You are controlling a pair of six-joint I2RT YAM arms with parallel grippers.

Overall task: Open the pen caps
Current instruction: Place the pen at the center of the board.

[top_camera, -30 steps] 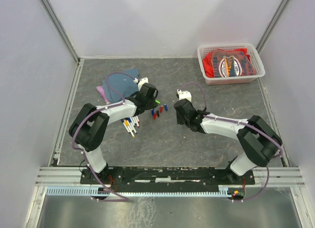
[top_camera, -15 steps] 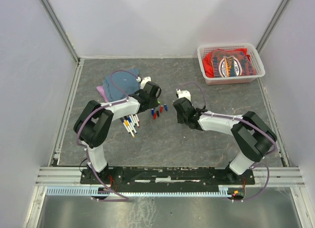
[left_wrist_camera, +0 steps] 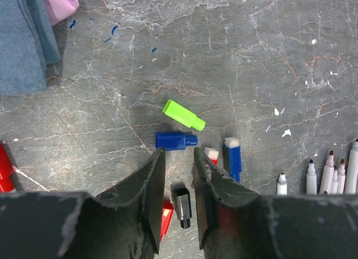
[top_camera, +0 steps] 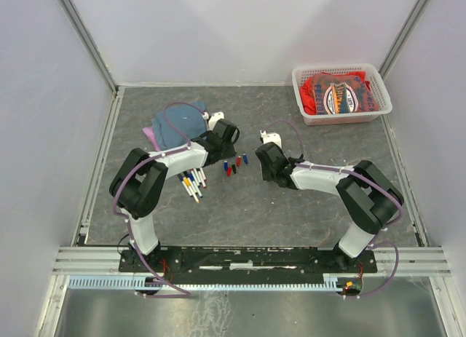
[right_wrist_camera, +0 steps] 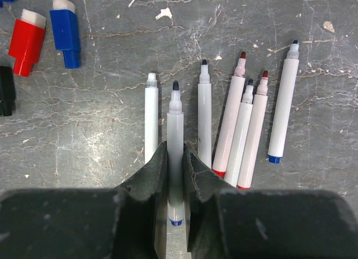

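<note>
Now both pincers have eased wider: the left gripper stands released, a black cap lying between its jaws among other loose caps; the right gripper straddles a bare pen, grip unclear. That pen looks done.

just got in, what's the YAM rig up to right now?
Pen uncapping, and several pens in view are already uncapped. A row of uncapped pens lies on the table, with a green cap, a blue cap and others loose nearby. The left claw is open over a black cap lying on the table. The right claw has its fingers either side of one white pen barrel; whether it's gripping is unclear.
</note>
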